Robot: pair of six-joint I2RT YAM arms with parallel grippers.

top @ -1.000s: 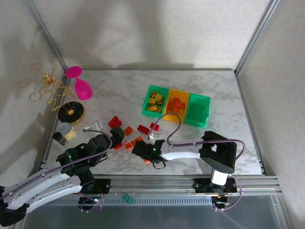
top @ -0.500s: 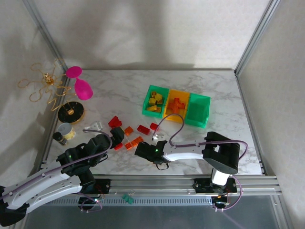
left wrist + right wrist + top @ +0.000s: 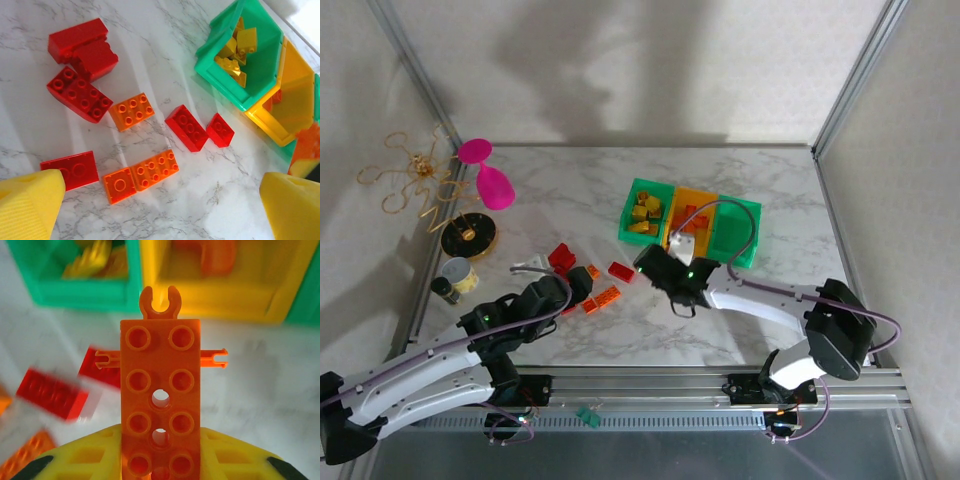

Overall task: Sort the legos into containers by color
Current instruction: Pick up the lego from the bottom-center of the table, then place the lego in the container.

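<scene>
Shifted forward from the near edge of the white marble tabletop (image 3: pixel 580 190): right hand (image 3: pixel 667 262), clamped on flat orange studded plastic plate (image 3: pixel 160 385), yellow-orange rectangular plastic bin (image 3: pixel 240 310) just ahead. Left hand (image 3: pixel 160 210): fingers (image 3: pixel 27 205) wide apart, loose red and orange studded bricks (image 3: pixel 155 167) ahead of and below it.

light: bright, diffuse | shadows: soft on back wall (image 3: pixel 620 70) | blur: red legos (image 3: pixel 52 392) smeared, right wrist | left wrist: sharp
</scene>
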